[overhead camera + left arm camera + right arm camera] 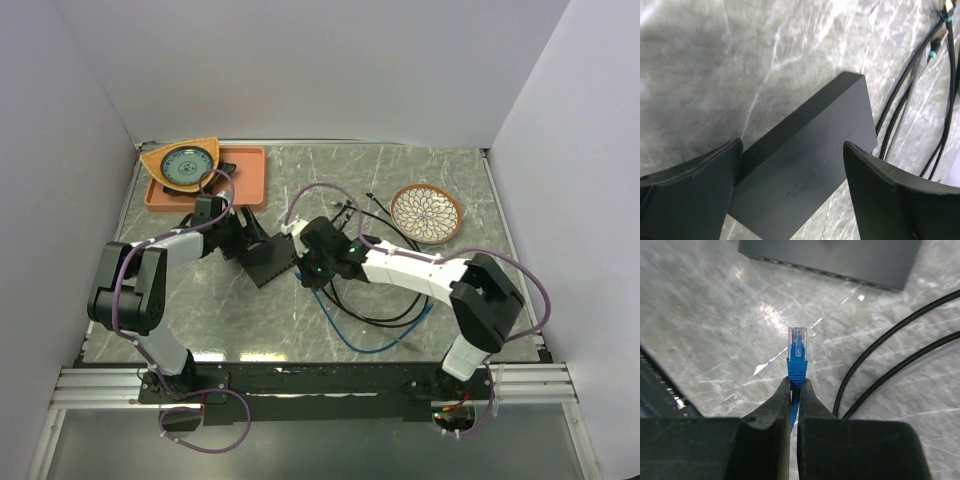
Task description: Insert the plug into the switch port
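The plug (797,346), clear-tipped with a blue boot, sticks out past the right tool (796,382), which is clenched on the rear of that boot. The plug's tip points at the black box (266,262) and stands apart from it, with bare surface (420,170) between them. The switch port cannot be picked out: the row of ports (812,270) along the box's facing long edge shows only as a dim line. The left tool (792,147) is spread wide, 1 finger at each side of the box; whether they touch it I cannot tell. The box lies just left of the surface's middle. 2 black cables (880,355) curve past on the plug's right. At the far left corner an orange tray (250,178) holds a round teal-patterned dish (186,166). A flower-patterned bowl (427,213) sits toward the far right corner.
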Controlling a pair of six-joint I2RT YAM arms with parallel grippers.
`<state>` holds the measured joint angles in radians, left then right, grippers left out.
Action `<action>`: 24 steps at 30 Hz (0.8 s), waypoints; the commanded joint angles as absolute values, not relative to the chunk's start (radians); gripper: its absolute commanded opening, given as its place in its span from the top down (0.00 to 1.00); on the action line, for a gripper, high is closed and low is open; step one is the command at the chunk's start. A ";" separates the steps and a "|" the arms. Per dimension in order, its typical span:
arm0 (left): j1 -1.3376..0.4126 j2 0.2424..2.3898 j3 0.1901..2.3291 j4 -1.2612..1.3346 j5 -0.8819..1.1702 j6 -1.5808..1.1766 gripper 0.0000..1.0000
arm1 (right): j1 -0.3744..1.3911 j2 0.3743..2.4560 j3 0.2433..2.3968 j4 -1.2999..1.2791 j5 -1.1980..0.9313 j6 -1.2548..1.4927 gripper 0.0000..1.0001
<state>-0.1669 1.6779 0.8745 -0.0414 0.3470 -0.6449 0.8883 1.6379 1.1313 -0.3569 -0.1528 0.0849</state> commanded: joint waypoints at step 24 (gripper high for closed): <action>-0.172 1.693 0.878 -0.008 0.373 -0.640 0.18 | 1.019 1.828 1.230 -0.324 0.080 0.083 1.00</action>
